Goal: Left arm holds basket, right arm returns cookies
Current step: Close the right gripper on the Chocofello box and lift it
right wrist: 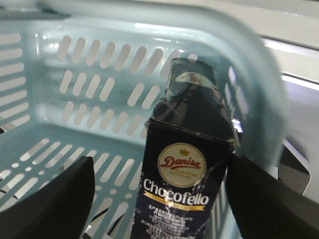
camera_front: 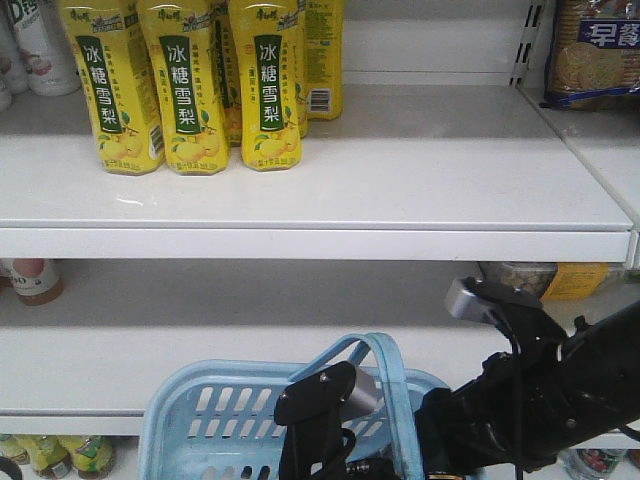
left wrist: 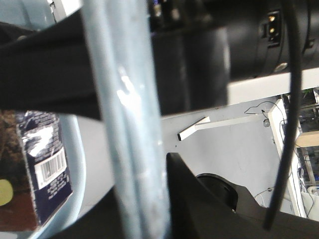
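The light blue basket [camera_front: 215, 415] hangs at the bottom of the front view, its arched handle [camera_front: 392, 385] raised. My left gripper [left wrist: 142, 199] is shut on the basket handle [left wrist: 127, 124], one black finger [left wrist: 199, 199] pressed to its right side. The left arm's black bracket [camera_front: 318, 400] and silver cylinder [camera_front: 366, 393] sit by the handle. The cookies [right wrist: 187, 179], a dark navy "Chocofello" box, stand upright inside the basket [right wrist: 75, 99]. My right gripper [right wrist: 160, 167] is open around the box, whose barcode side [left wrist: 42, 169] shows in the left wrist view. The right arm [camera_front: 530, 395] reaches in from the right.
White shelves [camera_front: 330, 190] fill the front view. Several yellow drink bottles [camera_front: 190, 85] stand at the upper shelf's back left, and a biscuit pack [camera_front: 595, 50] sits on the neighbouring shelf at top right. More bottles [camera_front: 60, 455] stand on the lowest shelf.
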Controlling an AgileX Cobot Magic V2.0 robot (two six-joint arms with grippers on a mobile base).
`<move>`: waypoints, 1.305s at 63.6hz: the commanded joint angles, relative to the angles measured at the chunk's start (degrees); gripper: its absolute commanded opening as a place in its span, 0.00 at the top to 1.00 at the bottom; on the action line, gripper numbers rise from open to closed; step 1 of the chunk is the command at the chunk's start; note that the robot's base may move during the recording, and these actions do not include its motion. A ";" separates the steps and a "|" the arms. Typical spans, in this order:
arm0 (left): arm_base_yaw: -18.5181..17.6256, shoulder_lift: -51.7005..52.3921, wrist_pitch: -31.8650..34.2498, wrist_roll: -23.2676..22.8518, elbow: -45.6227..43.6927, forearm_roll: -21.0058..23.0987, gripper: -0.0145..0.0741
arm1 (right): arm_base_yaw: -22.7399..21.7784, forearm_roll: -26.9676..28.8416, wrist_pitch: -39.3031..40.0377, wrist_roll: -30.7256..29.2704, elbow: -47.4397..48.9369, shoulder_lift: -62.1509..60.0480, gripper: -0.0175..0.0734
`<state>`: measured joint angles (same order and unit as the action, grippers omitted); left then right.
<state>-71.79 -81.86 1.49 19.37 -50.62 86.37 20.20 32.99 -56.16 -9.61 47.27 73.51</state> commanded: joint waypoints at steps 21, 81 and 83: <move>-0.08 2.39 0.85 0.72 -2.02 -1.00 0.84 | 0.86 0.53 3.03 -0.71 1.50 1.54 0.23; -0.08 2.39 0.85 0.72 -2.02 -1.00 0.84 | 0.76 0.97 0.52 -2.22 1.64 3.35 0.64; -0.08 2.39 0.85 0.72 -2.02 -1.00 0.84 | 0.76 0.66 0.52 -2.15 1.71 2.93 0.64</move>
<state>-71.79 -81.86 1.49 19.37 -50.62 86.37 21.14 32.73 -55.58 -11.14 47.27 78.78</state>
